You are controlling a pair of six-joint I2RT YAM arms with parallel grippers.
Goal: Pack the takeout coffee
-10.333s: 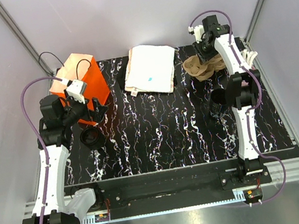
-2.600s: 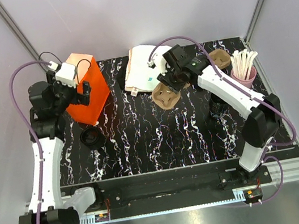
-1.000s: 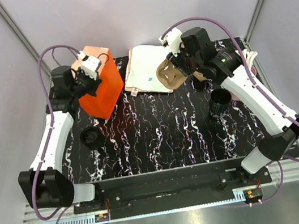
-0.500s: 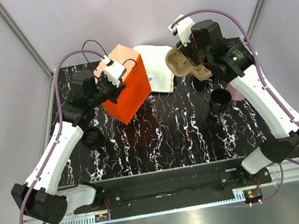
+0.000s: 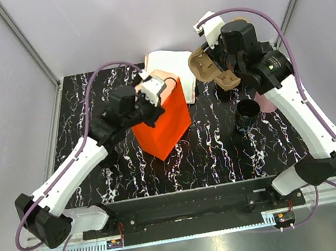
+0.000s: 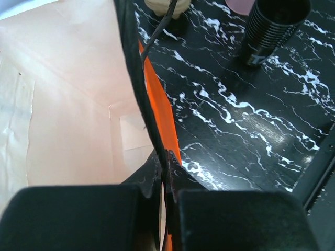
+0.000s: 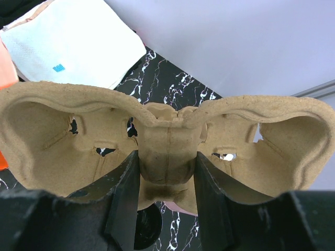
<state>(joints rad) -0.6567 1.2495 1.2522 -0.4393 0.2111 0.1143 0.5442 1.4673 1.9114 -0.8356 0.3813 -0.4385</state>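
– Takeout coffee, where is it sitting?
– It's standing upright on the table, right of centre. Nothing is touching it, so it isn't packed yet.
– What's the bag doing?
– The orange bag is sitting mid-table to the left of the cup, apart from it, with its mouth facing up. It's leaning a little. I can't tell whether its base is resting or hanging just off the surface.
– And the left side?
– The left gripper is pinching the bag's rim, jaws pressing together on the paper wall. The wrist view is looking straight into the bag and nothing is showing inside.
– Right side?
– The right gripper is holding the cardboard cup carrier in the air beyond the cup. Its jaws are clamping the carrier's centre ridge. Both wells are showing empty.
– Anything further back?
– A stack of white paper is lying flat at the far edge, partly hiding behind the bag.
– So how far along are we?
– I'm reading it as early. Bag and carrier are both in hand. Getting the carrier into the bag and loading the cup are both looking outstanding.
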